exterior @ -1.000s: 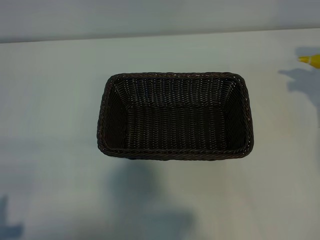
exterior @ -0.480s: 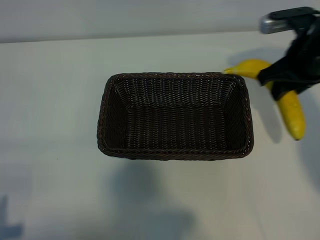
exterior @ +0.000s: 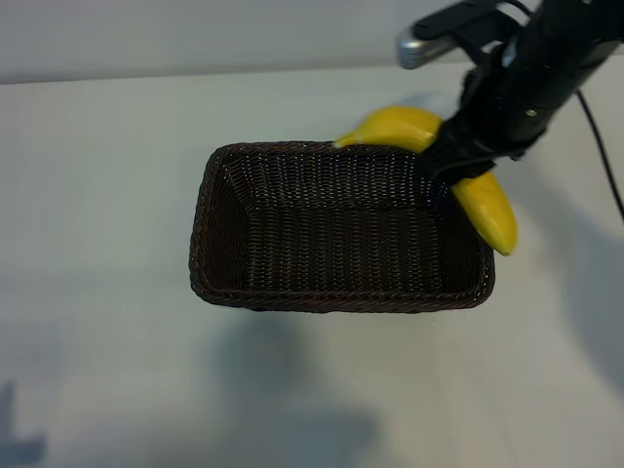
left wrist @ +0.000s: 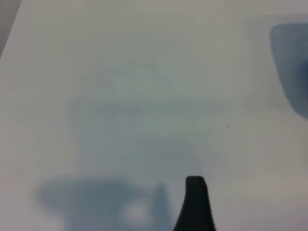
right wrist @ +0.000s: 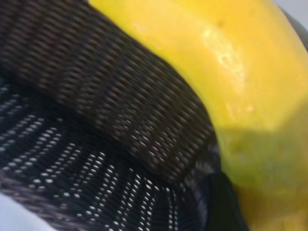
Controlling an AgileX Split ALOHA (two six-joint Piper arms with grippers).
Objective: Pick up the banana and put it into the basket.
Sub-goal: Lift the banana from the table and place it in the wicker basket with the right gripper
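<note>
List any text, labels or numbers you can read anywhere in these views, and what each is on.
None: no readable text in any view.
banana: plain yellow skin, no sticker showing.
basket: bare dark weave, no tag.
right tool: black, no marking legible; the grey part above it shows no lettering either.
left tool: only a dark fingertip shows, unmarked.
table: blank.

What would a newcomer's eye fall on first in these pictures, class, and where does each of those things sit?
First, the bright yellow banana, gripped by the right gripper above the far right corner of the basket, one end poking out past the rim. Next, the dark woven basket itself, empty, in the middle of the pale table. The left gripper hangs open over bare table, apart from all this.
</note>
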